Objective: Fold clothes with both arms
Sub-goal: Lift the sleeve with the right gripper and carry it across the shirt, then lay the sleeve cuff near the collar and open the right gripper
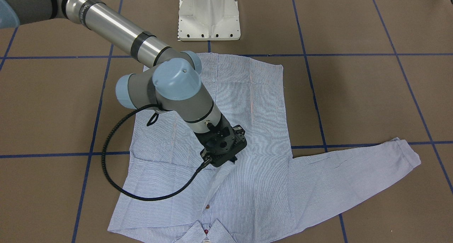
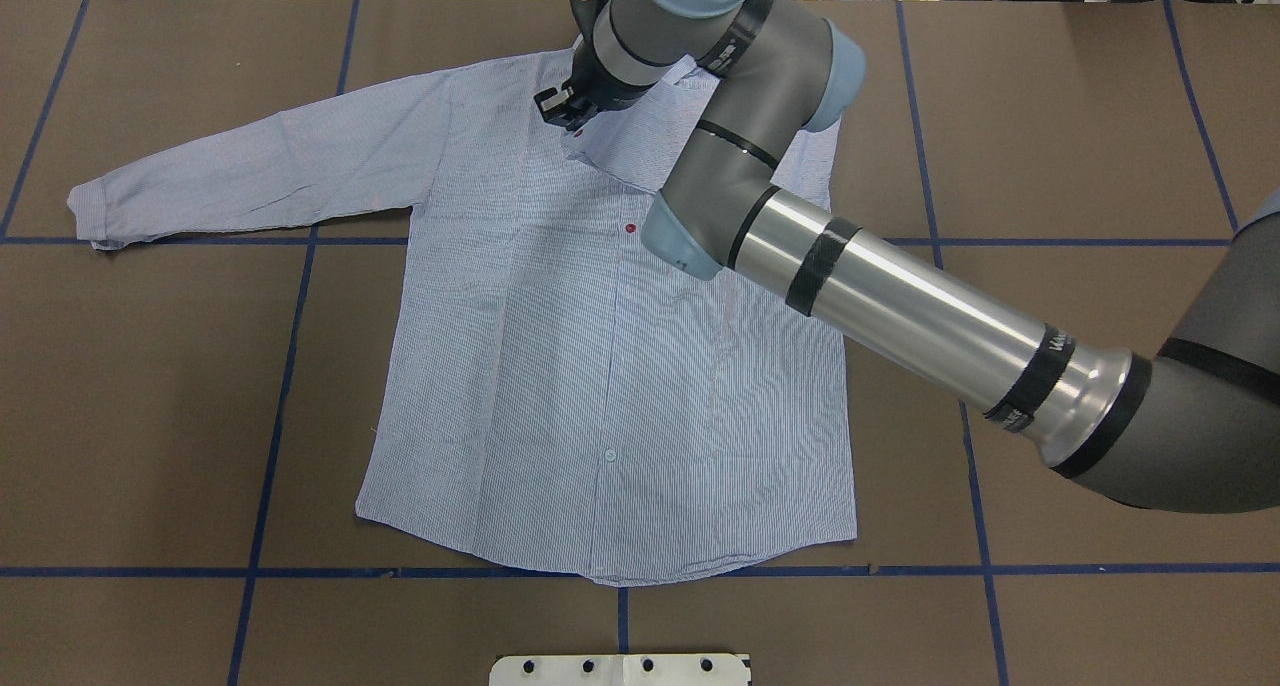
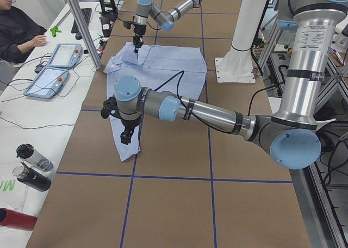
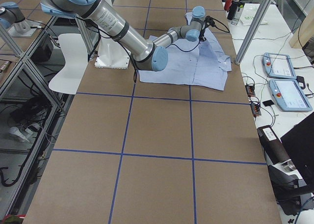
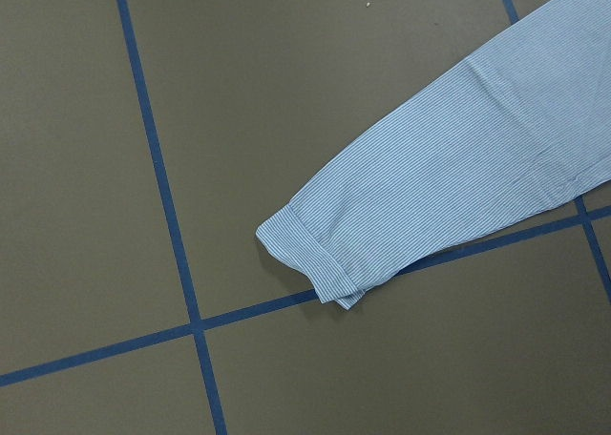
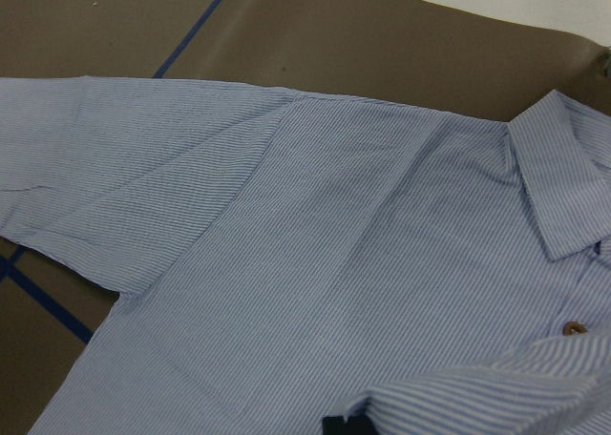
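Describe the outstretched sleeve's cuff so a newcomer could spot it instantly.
Find the striped shirt spread on the brown table. One sleeve stretches flat off its body toward the robot's left. The cuff is that sleeve's banded end, touching a blue tape line; no other part of the shirt lies so far out.

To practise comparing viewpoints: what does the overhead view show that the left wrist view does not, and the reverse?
Overhead only: the whole shirt spread out, a red button, and the right arm reaching over its collar end. Left wrist only: the cuff and its fold in close detail. Both: the sleeve lying on the brown table at a blue tape line.
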Controlling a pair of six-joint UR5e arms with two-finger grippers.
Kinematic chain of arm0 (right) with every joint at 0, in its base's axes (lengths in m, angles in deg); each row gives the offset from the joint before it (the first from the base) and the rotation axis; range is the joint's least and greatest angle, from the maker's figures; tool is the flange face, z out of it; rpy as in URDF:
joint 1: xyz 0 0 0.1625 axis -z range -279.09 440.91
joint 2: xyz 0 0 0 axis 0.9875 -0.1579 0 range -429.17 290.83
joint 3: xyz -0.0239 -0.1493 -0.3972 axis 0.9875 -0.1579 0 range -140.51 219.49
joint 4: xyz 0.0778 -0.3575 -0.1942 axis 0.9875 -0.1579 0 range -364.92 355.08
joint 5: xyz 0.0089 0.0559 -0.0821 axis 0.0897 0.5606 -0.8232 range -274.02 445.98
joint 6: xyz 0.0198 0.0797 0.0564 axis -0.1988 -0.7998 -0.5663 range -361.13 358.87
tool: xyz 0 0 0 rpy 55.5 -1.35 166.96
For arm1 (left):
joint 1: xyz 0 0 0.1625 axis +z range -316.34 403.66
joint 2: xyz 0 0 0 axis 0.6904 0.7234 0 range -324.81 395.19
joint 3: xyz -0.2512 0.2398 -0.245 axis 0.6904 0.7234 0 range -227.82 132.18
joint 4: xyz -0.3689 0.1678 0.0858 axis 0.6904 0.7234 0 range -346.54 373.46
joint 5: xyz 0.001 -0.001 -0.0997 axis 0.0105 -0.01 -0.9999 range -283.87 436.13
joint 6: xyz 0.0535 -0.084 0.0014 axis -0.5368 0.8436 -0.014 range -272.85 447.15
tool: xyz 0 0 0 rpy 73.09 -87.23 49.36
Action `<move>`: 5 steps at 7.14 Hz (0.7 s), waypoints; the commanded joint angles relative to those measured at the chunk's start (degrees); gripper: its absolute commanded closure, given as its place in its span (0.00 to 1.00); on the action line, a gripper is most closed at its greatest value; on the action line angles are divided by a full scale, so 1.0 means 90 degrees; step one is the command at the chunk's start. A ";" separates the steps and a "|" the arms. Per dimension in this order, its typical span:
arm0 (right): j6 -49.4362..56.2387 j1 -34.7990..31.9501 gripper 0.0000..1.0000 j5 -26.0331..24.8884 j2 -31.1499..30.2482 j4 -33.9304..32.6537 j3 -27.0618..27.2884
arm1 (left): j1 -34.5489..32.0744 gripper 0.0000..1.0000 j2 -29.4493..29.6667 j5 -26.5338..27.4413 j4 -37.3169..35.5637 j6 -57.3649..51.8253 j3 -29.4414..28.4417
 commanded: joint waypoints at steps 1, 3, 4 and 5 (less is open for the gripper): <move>0.0003 0.0297 1.00 -0.0429 0.0379 -0.0002 -0.0646 | 0.0000 0.00 -0.0001 -0.0007 0.0000 0.0000 -0.0025; -0.0017 0.0675 0.02 -0.1448 0.0554 -0.0031 -0.0841 | 0.0000 0.00 0.0008 -0.0007 0.0000 0.0010 -0.0005; -0.0017 0.0746 0.02 -0.1677 0.0613 -0.0041 -0.0929 | 0.0000 0.00 0.0018 -0.0007 0.0000 0.0039 -0.0005; -0.0152 0.0756 0.02 -0.1679 0.0624 -0.0041 -0.0930 | 0.0009 0.00 0.0028 -0.0007 0.0000 0.0039 -0.0015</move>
